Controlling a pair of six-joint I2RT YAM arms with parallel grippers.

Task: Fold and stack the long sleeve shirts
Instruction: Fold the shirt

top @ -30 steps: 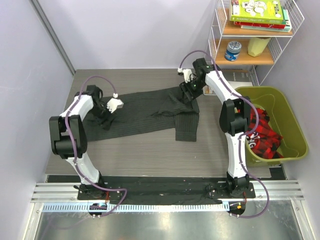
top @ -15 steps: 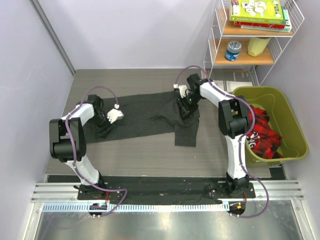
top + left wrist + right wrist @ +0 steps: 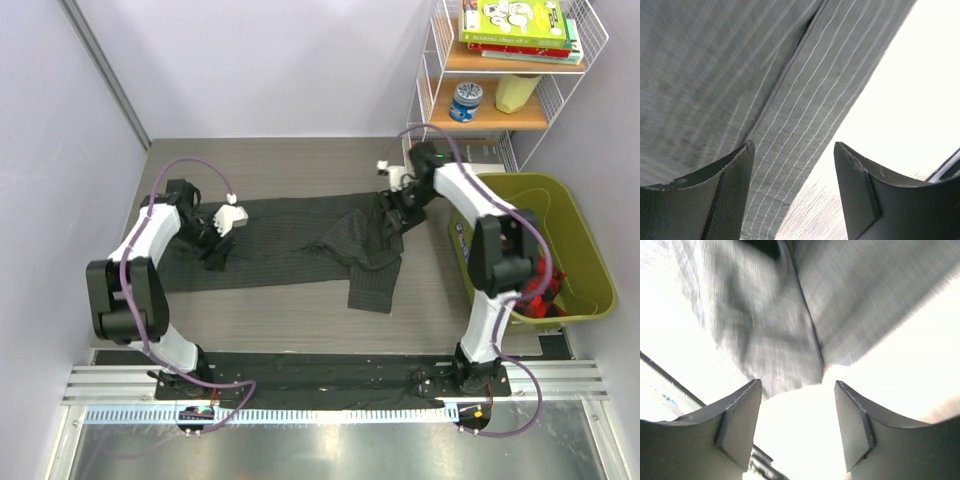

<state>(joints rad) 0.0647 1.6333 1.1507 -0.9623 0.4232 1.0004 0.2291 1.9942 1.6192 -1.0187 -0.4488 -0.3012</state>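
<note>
The left gripper (image 3: 793, 146) and right gripper (image 3: 798, 382) are apart, empty. The shirt (image 3: 290, 230) (lumpy, middle right) may fold crooked.

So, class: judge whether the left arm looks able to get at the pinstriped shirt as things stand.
Probably yes: the left gripper hangs open right over the shirt, with nothing between them.

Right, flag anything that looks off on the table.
The shirt isn't flat: its right end is bunched into a rumpled heap by the right gripper, with a flap trailing toward the near edge. Nothing else stands out.
</note>
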